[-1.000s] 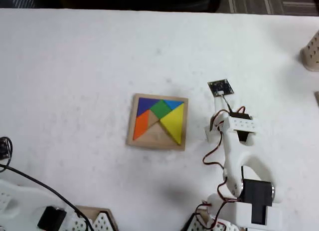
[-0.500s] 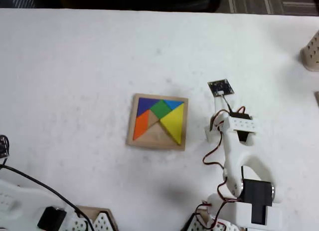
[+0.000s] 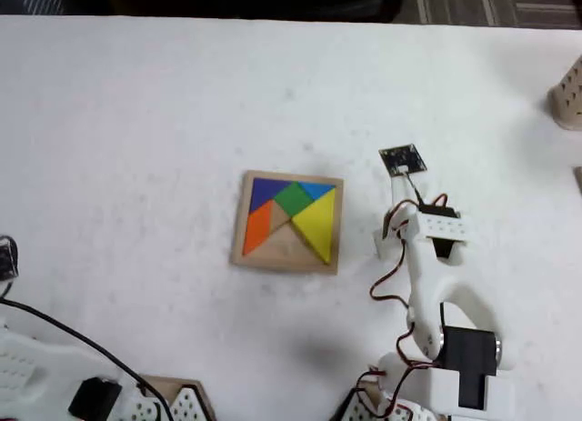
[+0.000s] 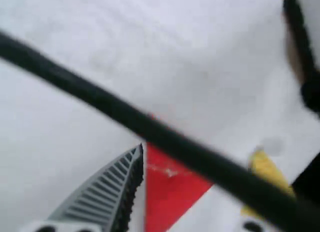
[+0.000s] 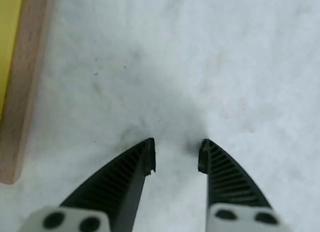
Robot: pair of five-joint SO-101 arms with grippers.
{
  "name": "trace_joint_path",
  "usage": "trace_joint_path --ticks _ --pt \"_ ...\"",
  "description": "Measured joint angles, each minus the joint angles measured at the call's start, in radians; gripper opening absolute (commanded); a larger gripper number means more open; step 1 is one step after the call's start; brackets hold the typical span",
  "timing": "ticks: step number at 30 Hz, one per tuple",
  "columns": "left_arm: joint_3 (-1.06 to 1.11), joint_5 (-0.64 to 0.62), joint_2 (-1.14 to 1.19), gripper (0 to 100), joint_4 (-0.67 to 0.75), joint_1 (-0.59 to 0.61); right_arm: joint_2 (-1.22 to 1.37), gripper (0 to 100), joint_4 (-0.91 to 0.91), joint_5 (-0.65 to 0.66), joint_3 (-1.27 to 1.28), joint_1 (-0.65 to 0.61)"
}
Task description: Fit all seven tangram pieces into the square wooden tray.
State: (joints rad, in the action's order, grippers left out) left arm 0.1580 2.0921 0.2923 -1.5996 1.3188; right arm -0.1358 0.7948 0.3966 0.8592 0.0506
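Tangram pieces [image 3: 314, 223] lie in the tray [image 3: 284, 267], left of the right arm [image 3: 436, 275]

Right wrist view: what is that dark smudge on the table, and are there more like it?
In the right wrist view, it is a soft shadow on the table, spreading ahead of the open end effector, beside the tray; in the high view, a fainter shadow seems to lie on the table on the near side of the tray.

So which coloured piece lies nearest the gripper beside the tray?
The yellow triangle: it fills the tray's side toward the right gripper; blue, green and orange lie farther.
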Motion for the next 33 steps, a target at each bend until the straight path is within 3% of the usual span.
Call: trace_joint_path --ticks 2,5,12,22,33 --pt "-0.021 -0.097 0.0 1 -0.063 -0.002 0.0 13.7 0.0 0.0 0.0 0.0" --pt "-0.048 -0.192 -0.002 7 -0.147 -0.021 0.0 13.7 0.0 0.0 0.0 0.0" --pt "0.037 -0.347 -0.146 4 -0.166 -0.083 0.0 13.7 0.0 0.0 0.0 0.0" --pt "0.496 -0.422 -0.733 3 -0.16 -0.272 0.0 13.7 0.0 0.0 0.0 0.0" --pt "1.094 -0.531 -1.433 2 0.037 -0.377 0.0 13.7 0.0 0.0 0.0 0.0"
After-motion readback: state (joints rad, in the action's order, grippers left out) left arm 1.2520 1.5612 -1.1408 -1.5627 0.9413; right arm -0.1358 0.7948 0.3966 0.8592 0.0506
